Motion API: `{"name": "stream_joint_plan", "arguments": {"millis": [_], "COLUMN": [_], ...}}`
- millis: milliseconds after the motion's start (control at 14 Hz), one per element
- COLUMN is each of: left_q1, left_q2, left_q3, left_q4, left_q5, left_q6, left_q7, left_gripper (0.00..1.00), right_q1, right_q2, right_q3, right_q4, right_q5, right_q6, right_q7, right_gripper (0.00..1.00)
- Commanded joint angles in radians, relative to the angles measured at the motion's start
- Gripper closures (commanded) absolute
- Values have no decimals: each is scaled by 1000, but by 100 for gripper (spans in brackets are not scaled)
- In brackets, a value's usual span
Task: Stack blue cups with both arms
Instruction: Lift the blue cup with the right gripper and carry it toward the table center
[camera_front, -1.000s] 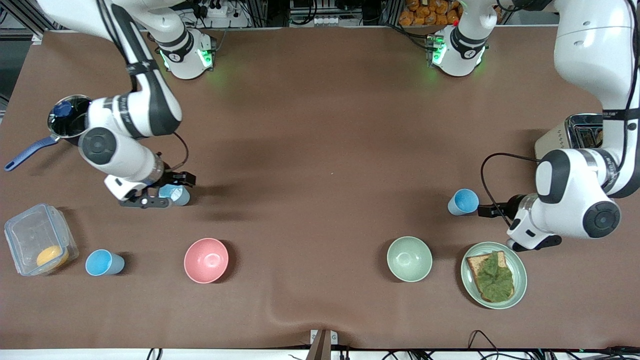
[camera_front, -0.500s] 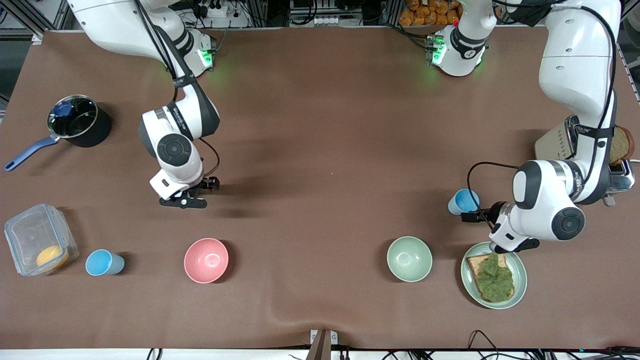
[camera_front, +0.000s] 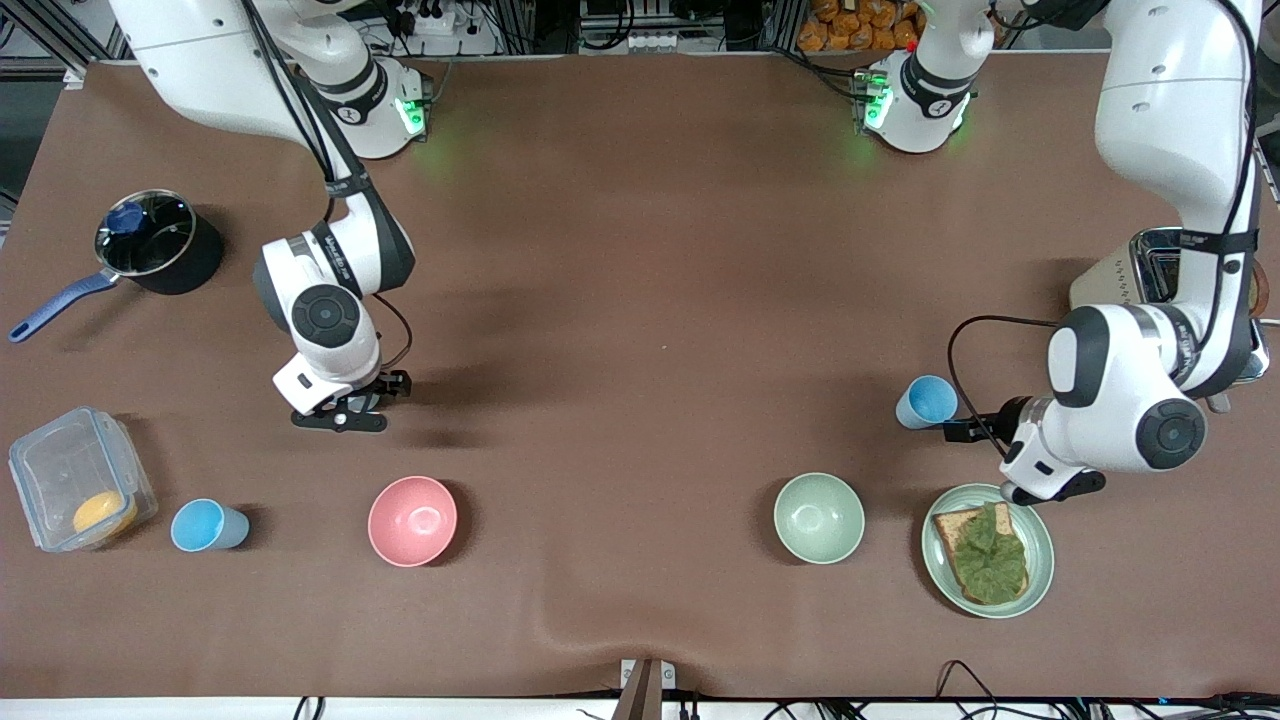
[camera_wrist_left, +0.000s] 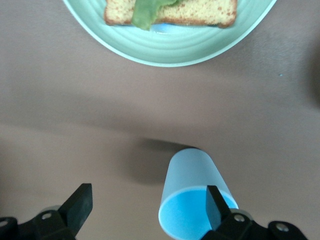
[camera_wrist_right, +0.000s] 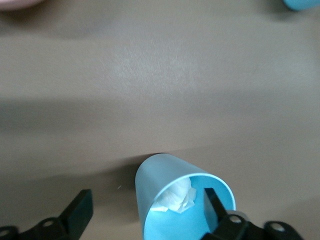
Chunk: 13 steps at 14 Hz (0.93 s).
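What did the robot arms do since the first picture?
The right gripper moved down and now covers its blue cup, fingers open, one inside the rim. The left gripper edged toward the other blue cup, open. The bowls, plate and third cup stayed put.

Two white jointed arms, glossy rounded shells, dark grey bands at joints. Right arm (camera_front: 330, 270), upper left of frame: round dark grey joint cap, small white lettering on band, black cable looping at wrist. Left arm (camera_front: 1150, 390), right of frame: same build, grey cap, black cable arcing from wrist. Bases at top edge glow green. Right gripper (camera_front: 345, 408) and left gripper (camera_front: 965, 430): black, two wedge-shaped fingers, small silver screws.
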Motion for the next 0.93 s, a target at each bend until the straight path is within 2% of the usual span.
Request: {"name": "stream_joint_plan", "arguments": {"millis": [0,143,643,786,857], "left_q1": [-43,-77,-69,-68,-66], "left_q2": [-10,13,30,2,-10], "left_q3": [1,3,3,6,7], "left_q4": [-36,-57,-54,-48,-45], "left_q5": [-13,-10,12,12,10], "left_q6": [-10,-8,-8,-10,-10], "left_q7": [-71,-126,-137,-144,-166], "left_gripper": [0,0,0,0,0], "right_q1": [-9,-14,-5,-2,1], "right_q2": [30,30,25,19,19], "right_q3": [11,13,14,45,84], "right_q4": [7,10,96,142,188], "right_q5": [-30,-30,-27,-11,24], "right_q6": [3,-8,-160,-225,-280], "right_q7": [14,13,5,5,11], "right_gripper": [69,100,100,100,100]}}
